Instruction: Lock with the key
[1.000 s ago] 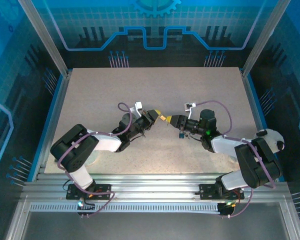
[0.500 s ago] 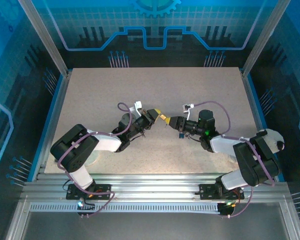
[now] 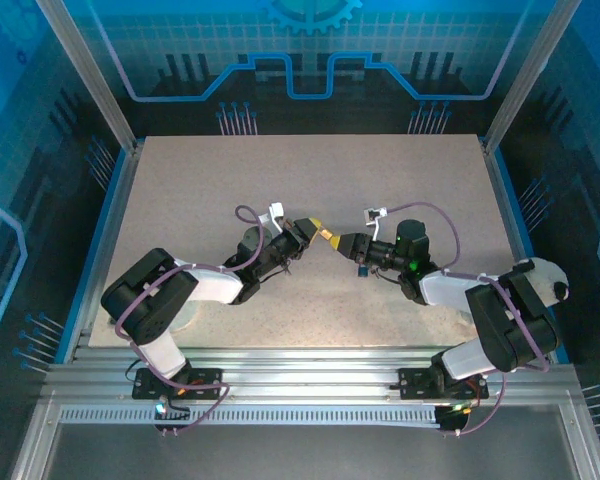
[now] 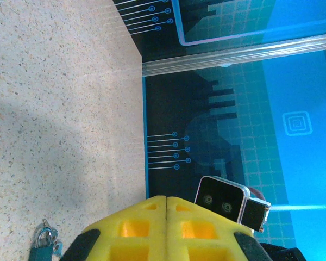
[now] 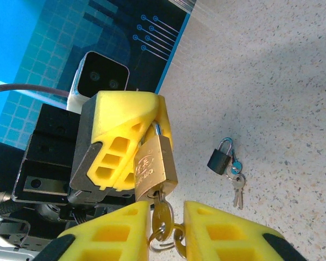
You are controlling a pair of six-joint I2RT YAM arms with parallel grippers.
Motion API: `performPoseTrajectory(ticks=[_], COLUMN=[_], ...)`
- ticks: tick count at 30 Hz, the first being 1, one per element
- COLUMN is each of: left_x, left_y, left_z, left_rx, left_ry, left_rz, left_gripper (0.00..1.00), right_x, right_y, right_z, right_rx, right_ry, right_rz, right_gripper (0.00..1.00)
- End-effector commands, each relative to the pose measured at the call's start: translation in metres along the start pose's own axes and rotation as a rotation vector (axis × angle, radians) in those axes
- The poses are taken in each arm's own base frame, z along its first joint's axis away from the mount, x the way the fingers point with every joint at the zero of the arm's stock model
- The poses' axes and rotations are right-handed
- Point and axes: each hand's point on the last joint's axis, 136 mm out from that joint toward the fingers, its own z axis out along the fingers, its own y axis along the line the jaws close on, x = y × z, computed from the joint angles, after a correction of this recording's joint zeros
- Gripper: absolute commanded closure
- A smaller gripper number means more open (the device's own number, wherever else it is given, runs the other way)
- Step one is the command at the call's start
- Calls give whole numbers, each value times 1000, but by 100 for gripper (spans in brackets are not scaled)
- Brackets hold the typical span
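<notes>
The brass padlock (image 5: 155, 166) hangs above the middle of the worktop (image 5: 271, 81), its shackle end clamped in the left pincer (image 5: 152, 130), whose yellow fingers are closed together on it. A key (image 5: 162, 215) sits in the padlock's underside. Below it, the right pincer (image 5: 167, 217) is narrowly parted around the key; whether it grips is unclear. Right of the brass padlock, a small dark padlock (image 5: 220, 161) with keys lies on the worktop
</notes>
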Motion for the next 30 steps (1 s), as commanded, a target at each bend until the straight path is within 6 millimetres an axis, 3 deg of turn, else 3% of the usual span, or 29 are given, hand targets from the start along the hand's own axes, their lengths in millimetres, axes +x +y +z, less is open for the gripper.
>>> performPoseTrajectory(ticks=[1, 7, 19, 30], left_x=[3, 5, 4, -4], left_y=[-13, -14, -12, -11], left_z=[1, 1, 2, 0], left_rx=[59, 61, 56, 53], left_ry=[10, 14, 8, -22], left_rz=[-1, -2, -4, 3], left_gripper=[100, 100, 100, 100], right_x=[-5, -5, -6, -6], right_y=[10, 10, 11, 10], right_z=[2, 2, 3, -1], right_rx=[-28, -26, -35, -20], right_ry=[-18, -21, -21, -20], right_rz=[-42, -41, -36, -33], right_gripper=[81, 83, 100, 100])
